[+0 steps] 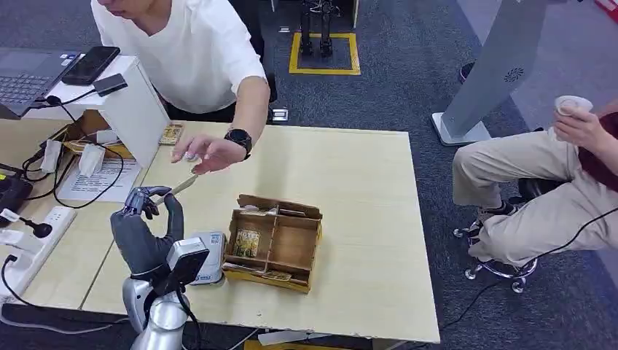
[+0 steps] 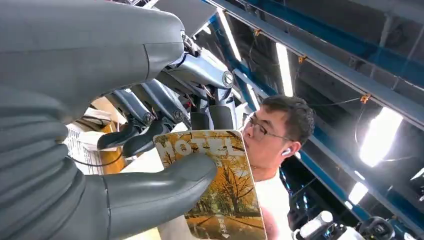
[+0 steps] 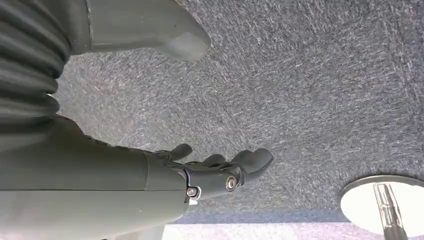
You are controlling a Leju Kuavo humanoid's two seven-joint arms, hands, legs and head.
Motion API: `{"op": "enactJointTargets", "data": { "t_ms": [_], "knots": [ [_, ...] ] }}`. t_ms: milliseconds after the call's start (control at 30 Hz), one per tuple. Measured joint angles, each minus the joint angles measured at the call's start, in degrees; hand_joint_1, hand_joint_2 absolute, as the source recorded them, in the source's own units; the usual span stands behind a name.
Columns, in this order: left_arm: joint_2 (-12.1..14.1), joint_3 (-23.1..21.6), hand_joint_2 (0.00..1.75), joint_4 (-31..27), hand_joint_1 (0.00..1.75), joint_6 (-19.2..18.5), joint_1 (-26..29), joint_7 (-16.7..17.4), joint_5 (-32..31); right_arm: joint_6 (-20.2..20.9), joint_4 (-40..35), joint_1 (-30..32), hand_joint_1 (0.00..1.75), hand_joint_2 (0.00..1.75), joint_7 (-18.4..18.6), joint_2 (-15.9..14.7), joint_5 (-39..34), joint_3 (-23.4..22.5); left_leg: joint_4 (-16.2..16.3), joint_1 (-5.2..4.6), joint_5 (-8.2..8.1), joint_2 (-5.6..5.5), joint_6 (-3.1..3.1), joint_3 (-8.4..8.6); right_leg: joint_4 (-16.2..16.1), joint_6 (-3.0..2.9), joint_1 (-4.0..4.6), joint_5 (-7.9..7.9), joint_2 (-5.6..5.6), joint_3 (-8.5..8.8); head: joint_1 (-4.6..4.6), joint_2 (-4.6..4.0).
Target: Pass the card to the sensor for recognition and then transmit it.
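My left hand [image 1: 149,219] is raised over the table's left part and pinches a hotel card [image 2: 220,185] with an autumn-tree picture between thumb and fingers. In the head view the card [image 1: 180,185] shows edge-on, pointing toward a person's outstretched hand [image 1: 204,153], which touches or nearly touches its far end. The white card sensor [image 1: 210,257] sits on the table just right of my left wrist. My right hand [image 3: 220,172] hangs over grey carpet, fingers apart and holding nothing.
A cardboard divided box [image 1: 273,244] with cards stands mid-table beside the sensor. A white stand [image 1: 135,102] with a phone, a laptop [image 1: 25,76], cables and a power strip [image 1: 29,244] crowd the left. A seated person [image 1: 546,175] is at the right.
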Motion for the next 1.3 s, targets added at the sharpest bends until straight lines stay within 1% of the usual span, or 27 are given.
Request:
{"op": "enactJointTargets", "data": {
  "t_ms": [400,533,700,800,900,967,1067,1167,1200,1300],
  "knots": [
    [0.0,0.0,1.75,0.0,1.75,0.0,0.0,-0.3,0.7,0.0,0.0,0.0,0.00,1.75,0.2,-0.4,-0.7,0.5,0.0,0.00,0.00,0.00,0.00,0.00,0.0,0.00,0.00,0.00,0.00,0.00,0.00,0.00],
    [0.0,0.0,1.75,0.0,1.75,0.0,0.0,1.0,-0.5,0.0,0.0,0.0,0.00,1.75,0.2,-0.4,-0.7,0.4,0.0,0.00,0.00,0.00,0.00,0.00,0.0,0.00,0.00,0.00,0.00,0.00,0.00,0.02],
    [0.0,1.4,1.75,-0.1,1.75,0.0,0.3,1.4,-2.1,0.0,0.0,0.2,0.00,1.75,-0.2,-0.4,-0.5,0.4,0.0,0.00,0.00,0.00,0.00,0.00,0.0,0.00,0.00,0.00,0.00,0.00,0.00,0.00],
    [0.0,2.7,1.75,-0.3,1.75,0.0,0.5,2.4,-7.3,0.0,0.0,0.1,0.00,1.75,-0.2,-0.3,-0.4,0.5,0.0,0.00,0.00,0.00,0.00,0.00,0.0,0.00,0.00,0.00,0.00,0.01,0.00,0.00],
    [0.0,4.2,1.75,-0.3,1.75,0.0,0.8,5.3,-16.6,0.0,0.0,0.1,0.00,1.75,0.2,-0.3,0.0,0.6,0.0,0.00,0.00,0.00,0.00,-0.01,0.0,0.00,0.00,0.00,0.00,0.02,0.00,0.00],
    [0.0,5.2,1.75,-0.2,1.75,0.0,1.0,7.8,-24.1,0.0,0.0,0.0,0.00,1.75,0.4,-0.3,0.5,1.0,0.0,0.00,0.00,-0.01,0.00,-0.01,0.0,0.00,0.00,0.00,-0.01,0.02,0.00,0.02],
    [0.0,6.4,1.75,0.9,1.75,0.0,1.2,11.6,-30.8,0.0,0.0,-0.2,0.00,1.75,0.9,-0.3,0.9,1.5,0.0,0.00,0.00,-0.01,0.00,-0.01,0.0,0.00,0.00,0.00,-0.01,0.02,0.00,0.00],
    [0.0,7.3,1.75,2.5,1.75,0.0,1.2,15.1,-35.1,0.0,0.0,-0.4,0.00,1.75,1.3,-0.3,1.0,1.8,0.0,0.00,0.00,-0.03,0.00,-0.01,0.0,0.00,0.00,0.00,-0.03,0.02,0.00,0.00],
    [0.1,7.4,1.75,3.3,1.75,0.0,1.2,16.2,-35.8,0.0,0.0,-0.5,0.00,1.75,1.4,-0.3,1.0,1.8,0.0,0.00,0.00,-0.04,0.00,-0.02,0.0,0.00,0.00,0.00,-0.04,0.02,0.00,0.02],
    [0.1,7.8,1.75,4.9,1.75,0.0,1.3,18.3,-36.6,0.0,0.0,-0.6,0.00,1.75,1.4,-0.3,1.1,1.9,0.0,0.00,0.00,-0.04,0.00,-0.02,0.0,0.00,0.00,0.00,-0.04,0.02,0.00,0.02]
  ]
}}
